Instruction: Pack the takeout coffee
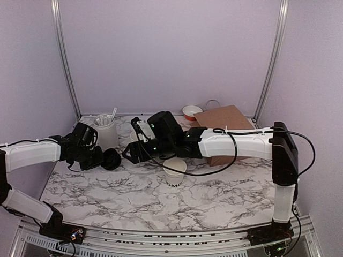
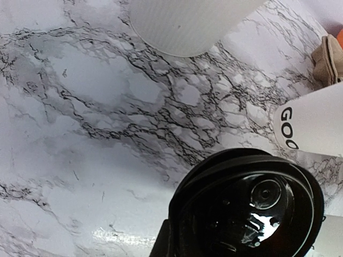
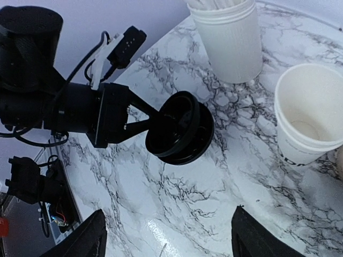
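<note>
A white paper cup (image 1: 174, 171) with dark lettering stands open, without a lid, at mid-table. My left gripper (image 1: 106, 159) is shut on the round black lid (image 1: 112, 159) and holds it on edge just above the table, left of the cup. The lid fills the lower right of the left wrist view (image 2: 246, 209), next to a lettered cup (image 2: 311, 126). My right gripper (image 3: 169, 246) is open and empty, its jaws wide apart and pointing at the lid (image 3: 179, 128). An open white cup (image 3: 311, 115) stands to the right of the lid there.
A taller white canister (image 1: 105, 131) with white sticks stands at the back left, also in the right wrist view (image 3: 228, 37). A brown paper bag (image 1: 225, 124) and a red-and-white bowl (image 1: 191, 112) are at the back right. The right arm stretches across mid-table.
</note>
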Available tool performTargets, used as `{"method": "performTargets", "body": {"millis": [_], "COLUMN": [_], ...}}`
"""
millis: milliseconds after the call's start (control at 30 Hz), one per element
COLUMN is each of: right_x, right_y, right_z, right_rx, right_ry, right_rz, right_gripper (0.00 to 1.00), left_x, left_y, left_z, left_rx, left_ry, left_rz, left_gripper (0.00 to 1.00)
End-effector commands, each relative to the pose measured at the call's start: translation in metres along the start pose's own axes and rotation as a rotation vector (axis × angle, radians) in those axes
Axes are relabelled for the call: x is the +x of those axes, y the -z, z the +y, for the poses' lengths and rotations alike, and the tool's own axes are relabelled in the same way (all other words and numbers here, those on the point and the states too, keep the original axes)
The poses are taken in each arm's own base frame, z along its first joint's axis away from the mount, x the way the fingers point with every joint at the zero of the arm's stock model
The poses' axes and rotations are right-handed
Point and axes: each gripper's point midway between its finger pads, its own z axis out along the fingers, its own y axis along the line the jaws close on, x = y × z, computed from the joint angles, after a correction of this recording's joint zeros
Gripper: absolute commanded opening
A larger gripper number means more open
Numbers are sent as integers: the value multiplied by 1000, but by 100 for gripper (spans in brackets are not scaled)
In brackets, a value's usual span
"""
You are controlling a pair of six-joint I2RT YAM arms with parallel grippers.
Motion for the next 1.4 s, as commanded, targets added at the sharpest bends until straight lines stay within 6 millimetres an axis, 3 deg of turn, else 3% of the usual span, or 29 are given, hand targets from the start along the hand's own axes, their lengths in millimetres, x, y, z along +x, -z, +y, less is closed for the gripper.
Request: {"method": "performTargets", "body": {"millis": [0, 233, 533, 1133, 1367], "right_x": [-7, 7, 22, 42, 39], "right_y": [-28, -66, -88, -109, -109], "right_z": [12, 3, -1, 5, 6], "right_rx": [-71, -61, -60, -109, -115], "right_ry": [-66, -150, -198, -263, -272], "right_rz": [10, 46, 63, 101, 93], "right_gripper": [75, 68, 60, 37, 24], "left_x": [13, 26, 33, 40, 42], "left_y": [4, 9, 13, 8, 6], "left_z": [-2, -11, -17, -20, -19], "left_rx": [-7, 6, 18, 20, 17], "left_ry": [-27, -77, -113, -154, -172], "left_rz": [-26, -41, -49, -43, -34], "left_gripper": [0, 0, 0, 0, 0]}}
